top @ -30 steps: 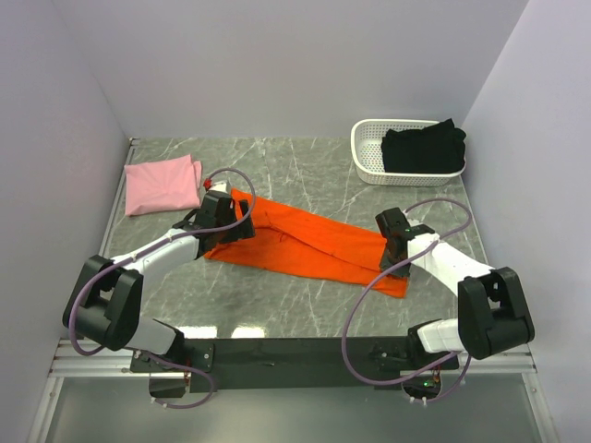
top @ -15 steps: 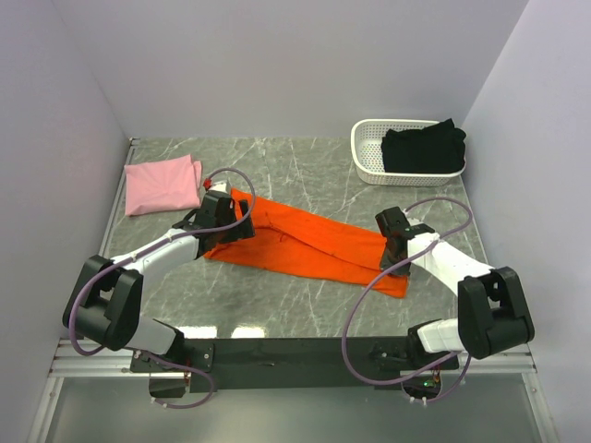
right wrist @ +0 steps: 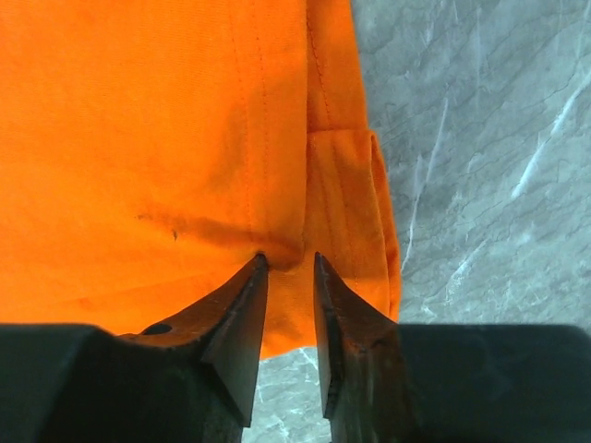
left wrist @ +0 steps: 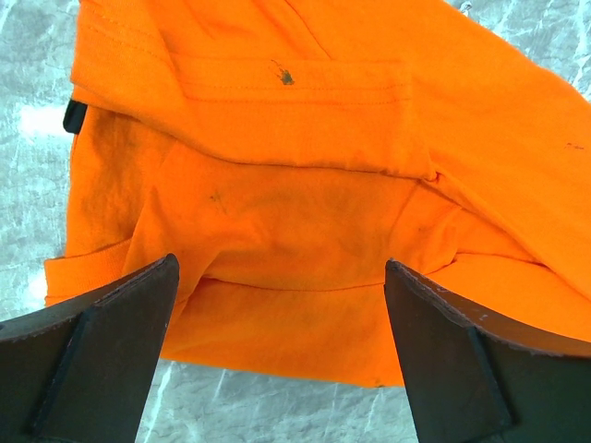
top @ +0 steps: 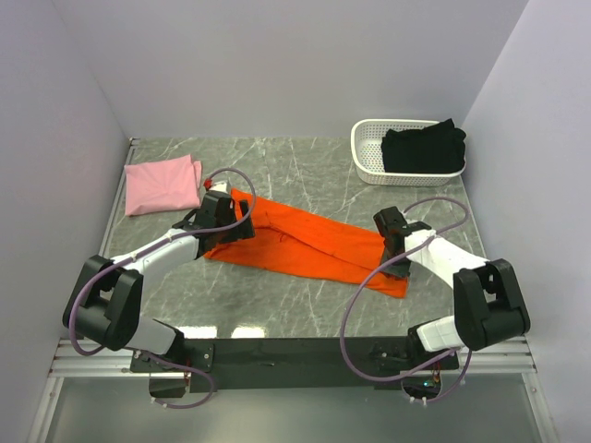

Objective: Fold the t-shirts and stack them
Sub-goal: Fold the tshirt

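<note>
The bright orange t-shirt (top: 305, 245) lies in a long folded strip across the table's middle. My left gripper (top: 224, 217) is open over its left end; in the left wrist view the gripper (left wrist: 282, 272) has its jaws wide apart above the orange cloth (left wrist: 295, 185). My right gripper (top: 392, 242) is at the strip's right end; in the right wrist view the gripper (right wrist: 288, 260) has its jaws nearly together, not yet pinching the orange cloth (right wrist: 138, 138) near the hem. The pale pink t-shirt (top: 162, 185) lies folded at the back left. The black t-shirt (top: 423, 148) sits in the basket.
A white slotted basket (top: 365, 157) stands at the back right corner. Grey walls close in the left, back and right sides. The marble table (top: 277, 305) shows bare in front of the orange strip.
My right gripper is still at the strip's right end. The left arm and the shirts have not visibly moved.
</note>
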`<state>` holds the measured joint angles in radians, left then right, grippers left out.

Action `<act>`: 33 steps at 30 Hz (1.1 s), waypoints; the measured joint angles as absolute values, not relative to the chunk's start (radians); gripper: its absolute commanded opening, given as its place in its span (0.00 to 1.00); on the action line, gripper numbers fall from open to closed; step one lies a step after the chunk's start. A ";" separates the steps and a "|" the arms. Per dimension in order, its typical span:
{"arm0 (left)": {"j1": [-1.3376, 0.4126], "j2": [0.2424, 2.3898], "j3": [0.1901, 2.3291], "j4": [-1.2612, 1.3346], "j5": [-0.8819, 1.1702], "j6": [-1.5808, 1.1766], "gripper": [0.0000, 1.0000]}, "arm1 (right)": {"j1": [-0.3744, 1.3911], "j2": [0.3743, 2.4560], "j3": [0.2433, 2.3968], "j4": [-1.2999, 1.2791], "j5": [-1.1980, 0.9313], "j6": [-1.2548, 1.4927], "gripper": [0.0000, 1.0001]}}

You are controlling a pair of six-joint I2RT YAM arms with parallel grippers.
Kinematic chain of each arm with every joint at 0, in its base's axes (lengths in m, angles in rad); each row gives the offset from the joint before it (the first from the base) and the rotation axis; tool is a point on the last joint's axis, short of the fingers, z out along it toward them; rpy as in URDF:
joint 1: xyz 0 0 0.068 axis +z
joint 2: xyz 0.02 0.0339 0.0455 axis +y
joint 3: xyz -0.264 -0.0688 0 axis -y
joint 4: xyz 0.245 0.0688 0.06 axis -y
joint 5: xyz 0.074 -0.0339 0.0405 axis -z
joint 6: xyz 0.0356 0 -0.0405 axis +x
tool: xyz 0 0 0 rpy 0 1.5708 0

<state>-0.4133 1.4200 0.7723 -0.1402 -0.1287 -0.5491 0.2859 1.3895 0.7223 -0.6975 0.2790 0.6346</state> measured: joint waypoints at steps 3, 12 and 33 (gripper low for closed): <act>-0.411 1.420 0.772 -0.139 -0.129 -0.542 0.99 | 0.289 1.407 0.731 -0.702 0.286 0.635 0.18; -0.399 1.407 0.744 -0.123 -0.128 -0.537 0.99 | 0.305 1.437 0.776 -0.734 0.338 0.638 0.00; -0.387 1.398 0.724 -0.109 -0.120 -0.535 0.99 | 0.404 1.507 0.984 -1.079 0.471 0.652 0.00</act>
